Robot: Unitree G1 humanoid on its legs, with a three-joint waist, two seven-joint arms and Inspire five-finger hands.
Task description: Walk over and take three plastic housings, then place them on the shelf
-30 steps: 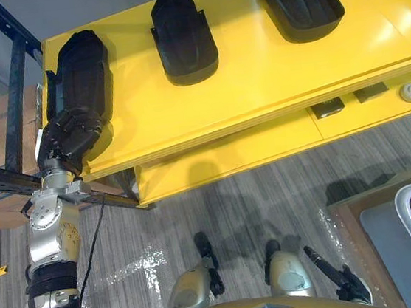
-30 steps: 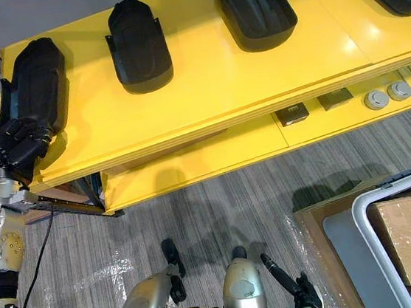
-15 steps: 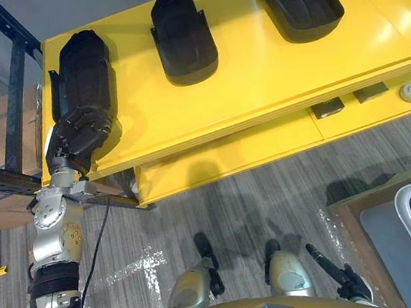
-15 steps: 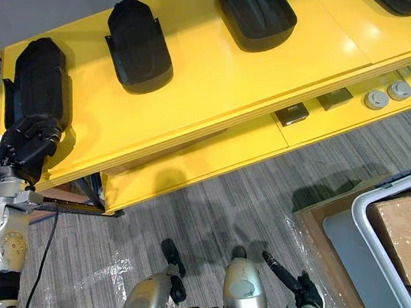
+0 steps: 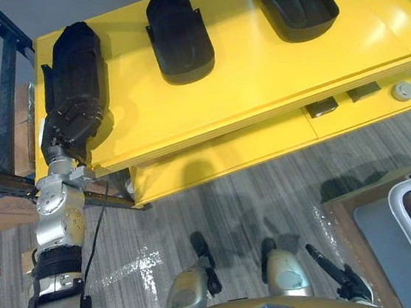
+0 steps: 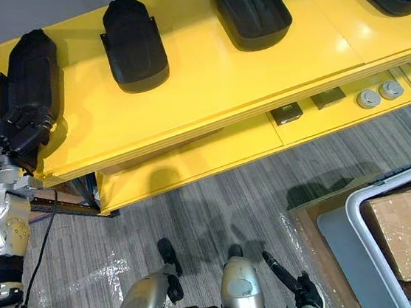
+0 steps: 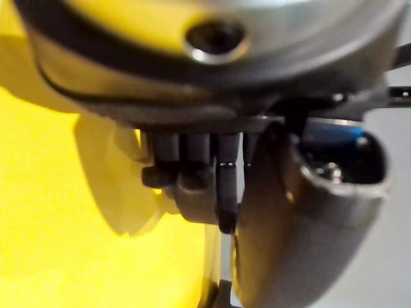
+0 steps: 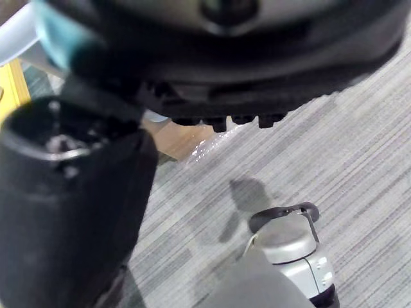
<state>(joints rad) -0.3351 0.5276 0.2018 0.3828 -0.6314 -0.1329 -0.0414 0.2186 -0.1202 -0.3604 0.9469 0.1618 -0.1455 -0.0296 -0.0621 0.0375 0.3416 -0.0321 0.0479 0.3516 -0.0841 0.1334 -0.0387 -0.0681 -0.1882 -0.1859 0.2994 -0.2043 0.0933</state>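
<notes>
Where the glossy yellow shelf (image 5: 257, 81) ends, fingers of the left hand (image 5: 73, 128) curl on a rounded matte-black plastic housing (image 5: 80, 60).

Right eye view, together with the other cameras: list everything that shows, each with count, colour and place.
plastic housings: four, black, in a row on the yellow shelf, the rightmost cut by the picture's edge
yellow shelf: one, across the upper scene
lower ledge: one, yellow, under the shelf's front edge
flat blocks: two, dark, on the lower ledge
round discs: two, grey, on the ledge right of the blocks
cart frame: one, white, lower right
cardboard boxes: at least two, brown, inside the cart frame
rack: one, dark metal, far left
floor: grey striped carpet
left hand: dark, on the leftmost housing's near end
right hand: dark, low at the robot's right side, holding nothing
</notes>
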